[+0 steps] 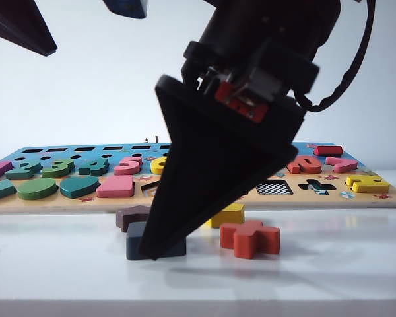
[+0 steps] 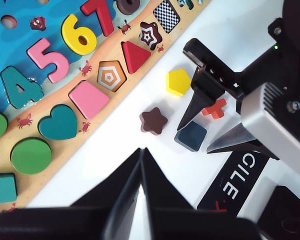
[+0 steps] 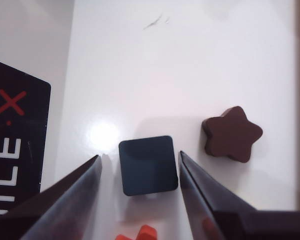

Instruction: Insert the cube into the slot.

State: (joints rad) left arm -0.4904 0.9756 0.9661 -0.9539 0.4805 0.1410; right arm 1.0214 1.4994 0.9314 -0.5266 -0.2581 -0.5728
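Note:
The cube, a flat dark navy square block, lies on the white table. My right gripper is open and straddles it. One finger stands close by the cube's side and the other leaves a wider gap. In the left wrist view the cube sits between those same fingers. The checkered square slot is in the puzzle board, also seen as the slot behind my right finger. My left gripper is shut and empty, above the table short of the loose pieces.
A dark brown star lies beside the cube. A yellow pentagon block and a red cross lie near it. Coloured numbers and shapes fill the board. A black mat with lettering lies nearby.

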